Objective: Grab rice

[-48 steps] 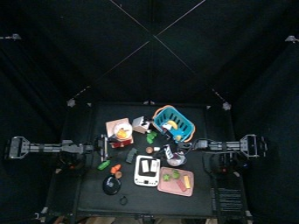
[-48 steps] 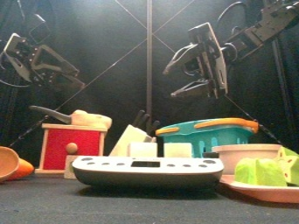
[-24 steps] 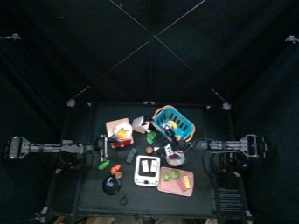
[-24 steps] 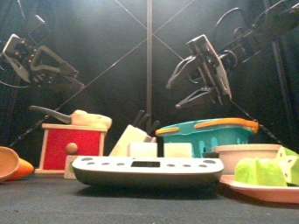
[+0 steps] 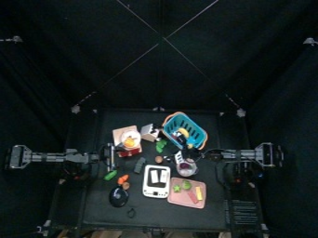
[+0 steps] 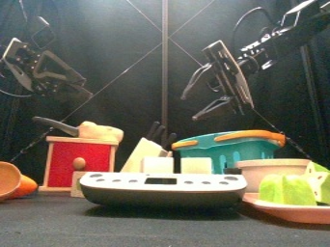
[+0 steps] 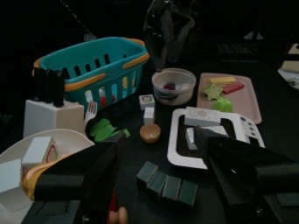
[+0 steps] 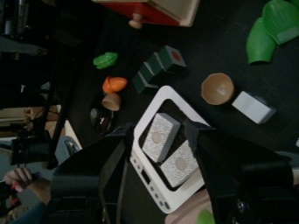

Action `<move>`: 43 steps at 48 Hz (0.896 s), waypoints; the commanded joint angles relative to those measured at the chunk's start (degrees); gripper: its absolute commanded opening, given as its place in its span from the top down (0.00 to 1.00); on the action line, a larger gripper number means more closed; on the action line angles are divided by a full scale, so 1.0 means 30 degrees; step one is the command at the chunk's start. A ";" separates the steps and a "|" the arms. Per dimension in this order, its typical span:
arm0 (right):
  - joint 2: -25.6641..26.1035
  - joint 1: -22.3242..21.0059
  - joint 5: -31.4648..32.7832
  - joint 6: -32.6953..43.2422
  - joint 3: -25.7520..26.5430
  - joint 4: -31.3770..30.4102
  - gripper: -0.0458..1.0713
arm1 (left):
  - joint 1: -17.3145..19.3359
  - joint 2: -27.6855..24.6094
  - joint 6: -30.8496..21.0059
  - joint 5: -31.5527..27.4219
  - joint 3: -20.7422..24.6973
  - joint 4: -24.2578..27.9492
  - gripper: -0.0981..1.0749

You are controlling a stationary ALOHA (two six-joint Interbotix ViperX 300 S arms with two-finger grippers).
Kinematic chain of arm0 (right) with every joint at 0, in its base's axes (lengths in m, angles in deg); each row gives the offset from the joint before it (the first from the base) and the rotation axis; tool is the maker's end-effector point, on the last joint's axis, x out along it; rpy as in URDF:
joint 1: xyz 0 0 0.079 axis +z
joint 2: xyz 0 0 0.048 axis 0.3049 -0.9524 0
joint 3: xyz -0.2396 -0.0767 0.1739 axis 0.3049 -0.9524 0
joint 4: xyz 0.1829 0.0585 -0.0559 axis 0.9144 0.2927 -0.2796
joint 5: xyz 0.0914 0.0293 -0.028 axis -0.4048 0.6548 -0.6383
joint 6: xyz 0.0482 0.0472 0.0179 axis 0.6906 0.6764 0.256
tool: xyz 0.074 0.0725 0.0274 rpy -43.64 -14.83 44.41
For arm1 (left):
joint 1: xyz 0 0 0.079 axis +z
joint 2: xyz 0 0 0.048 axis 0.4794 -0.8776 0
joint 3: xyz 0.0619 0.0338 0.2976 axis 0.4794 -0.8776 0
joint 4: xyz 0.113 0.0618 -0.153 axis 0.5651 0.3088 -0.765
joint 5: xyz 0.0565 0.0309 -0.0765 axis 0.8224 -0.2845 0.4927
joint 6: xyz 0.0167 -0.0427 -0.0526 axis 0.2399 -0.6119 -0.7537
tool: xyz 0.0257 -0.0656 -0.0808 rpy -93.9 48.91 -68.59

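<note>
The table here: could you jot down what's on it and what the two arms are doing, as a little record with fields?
setting: small black table inside black curtains
basket: teal basket with an orange rim, at the back
knife block: white block holding black-handled knives
cooktop: white toy cooktop near the front
tray: pink tray of green food
bowl: small white bowl
left gripper: left gripper raised, holding nothing
right gripper: right gripper raised in front of the basket, jaws open, empty

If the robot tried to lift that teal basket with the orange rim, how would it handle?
The basket looks like thin slotted plastic, so it is probably light and may flex a little when squeezed. Its broad base suggests it would slide rather than tip when pushed. The knife block stands close beside it, so a nudge that way might bump the block.
</note>
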 commanded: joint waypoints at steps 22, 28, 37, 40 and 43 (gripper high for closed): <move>0.0059 -0.1201 0.2168 0.0029 0.1436 -0.0674 0.20 | 0.0000 -0.0029 0.0000 -0.0117 0.0205 -0.0029 0.10; -0.0293 -0.1465 0.3076 0.0059 0.2227 -0.1260 0.20 | 0.0000 -0.0029 0.0000 -0.0117 0.0176 -0.0029 0.10; -0.1113 -0.2402 0.4775 0.0205 0.3838 -0.3223 0.20 | 0.0029 -0.0029 0.0000 -0.0117 0.0176 -0.0029 0.10; -0.1406 -0.2520 0.5303 0.0791 0.4277 -0.3896 0.20 | 0.0029 -0.0029 0.0000 -0.0117 0.0205 -0.0029 0.10; -0.1729 -0.2520 0.6035 0.1992 0.4775 -0.5127 0.20 | 0.0000 -0.0029 0.0000 -0.0117 0.0146 0.0000 0.10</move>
